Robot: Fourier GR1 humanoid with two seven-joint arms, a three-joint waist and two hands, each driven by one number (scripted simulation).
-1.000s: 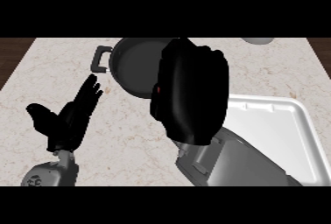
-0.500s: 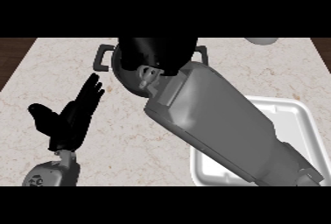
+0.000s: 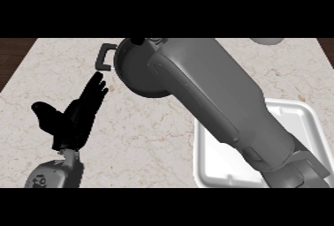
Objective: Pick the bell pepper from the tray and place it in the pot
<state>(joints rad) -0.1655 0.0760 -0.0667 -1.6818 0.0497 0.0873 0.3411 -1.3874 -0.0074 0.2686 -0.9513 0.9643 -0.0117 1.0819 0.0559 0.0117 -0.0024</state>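
Observation:
The grey pot (image 3: 132, 75) stands at the counter's far middle, its black handle (image 3: 102, 58) pointing left. My right forearm (image 3: 222, 110) reaches up from the lower right across the pot and covers only its right part. Of the right hand (image 3: 145, 40) only a dark sliver shows at the view's top edge, over the pot's far rim. The bell pepper shows nowhere. The white tray (image 3: 306, 119) lies at the lower right, partly under the forearm, and its visible part holds nothing. My left hand (image 3: 70, 119) rests open at the left, fingers pointing up toward the pot's handle.
A pale grey object (image 3: 267, 40) peeks in at the far right edge. The marble counter (image 3: 143, 141) ends in dark wood (image 3: 14, 57) at the far left and far right corners.
My right arm has stretched forward from the tray side over the pot, carrying the hand to the view's top edge. The left hand has not moved.

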